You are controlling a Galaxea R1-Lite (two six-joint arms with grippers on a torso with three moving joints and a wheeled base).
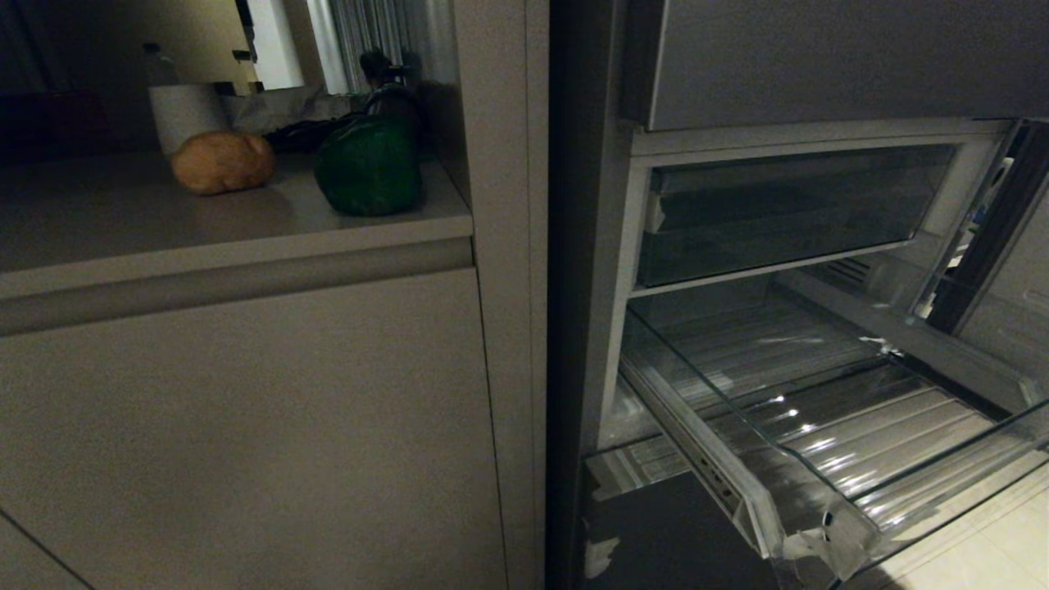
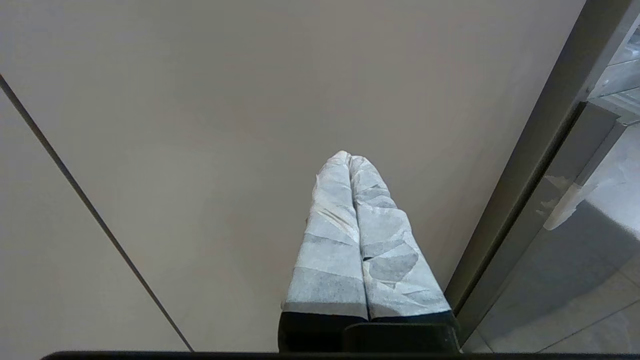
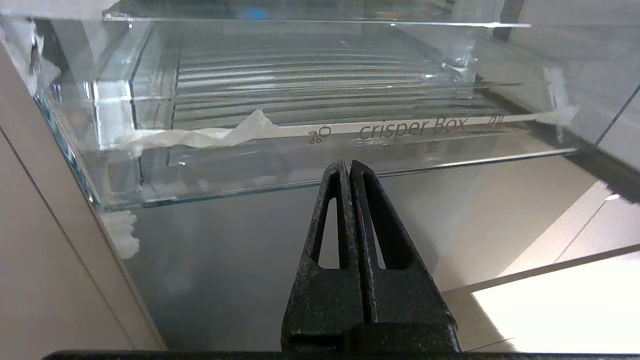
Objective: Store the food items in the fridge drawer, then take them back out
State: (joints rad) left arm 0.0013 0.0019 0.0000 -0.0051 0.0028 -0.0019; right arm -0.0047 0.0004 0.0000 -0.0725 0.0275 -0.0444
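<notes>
Both pincers are closed and empty, the right pincer (image 3: 349, 167) low before the pulled-out fridge drawer (image 1: 819, 459), while the potato (image 1: 222, 162) on the bench (image 1: 123, 221) looks firm, matte, fairly weighty: pinch across its middle.

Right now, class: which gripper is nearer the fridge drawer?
Right. The right gripper points at the fridge drawer front; the left gripper faces a cabinet panel beside it.

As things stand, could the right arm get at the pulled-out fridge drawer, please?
Probably yes: the right gripper, fingers shut and empty, sits just below the clear front of the fridge drawer, with nothing between them. It would have to rise over the rim.
</notes>
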